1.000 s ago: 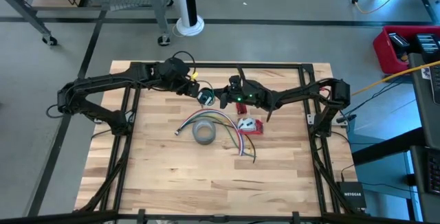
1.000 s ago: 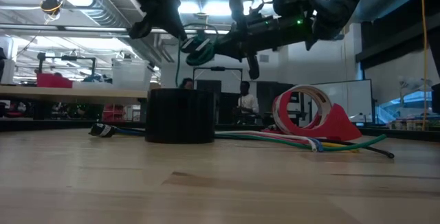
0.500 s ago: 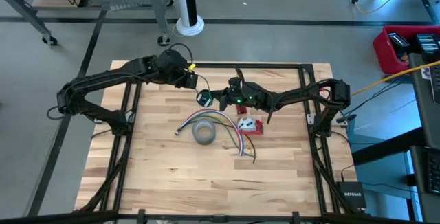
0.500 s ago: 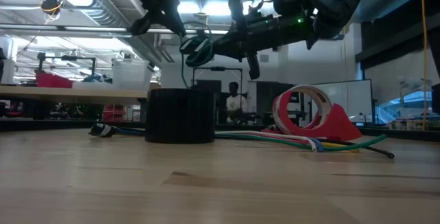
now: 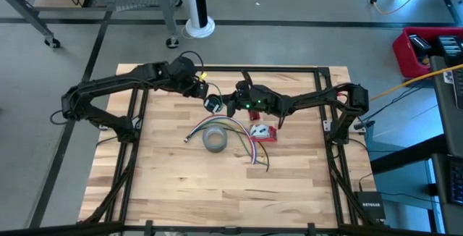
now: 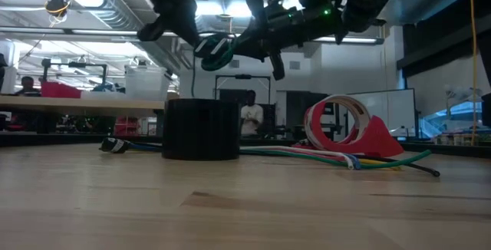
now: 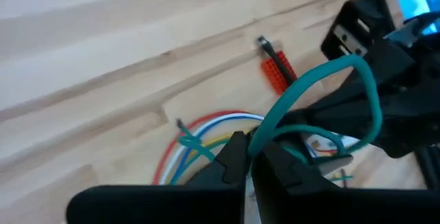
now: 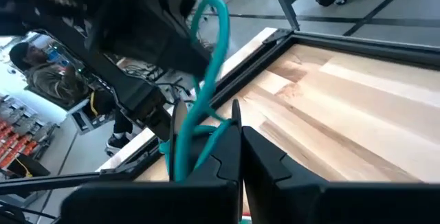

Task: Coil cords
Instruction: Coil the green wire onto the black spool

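My left tool [image 5: 203,93] is clenched on the thin green cord [image 5: 213,103], up in the air over the far part of the wooden desk [image 5: 166,171]. In my left wrist view the cord [image 7: 330,80] rises from between my dark fingers [image 7: 230,157] as a smooth, rubbery teal loop, bending round toward my other arm. Below it that view shows pale plank grain, a small red ridged block [image 7: 277,73] with a metal tip, and a fan of red, white, blue and yellow wires [image 7: 206,131].

Just to the right of it, nearly touching, my right tool [image 5: 226,104] is clenched on the same cord, so the small coil hangs between my two tools. My right wrist view shows the cord [image 8: 210,59] standing up from my fingers [image 8: 227,152] in a tall arc.

From above, nearer than both tools, a grey tape roll [image 5: 215,140] lies flat on the desk, with the coloured wires [image 5: 242,138] curving beside it and a red tape holder [image 5: 262,132] below my right arm. The low view shows the roll [image 6: 202,129] as a dark squat cylinder, the red-rimmed tape [image 6: 337,120] standing on edge, and a person [image 6: 248,117] in the room behind.
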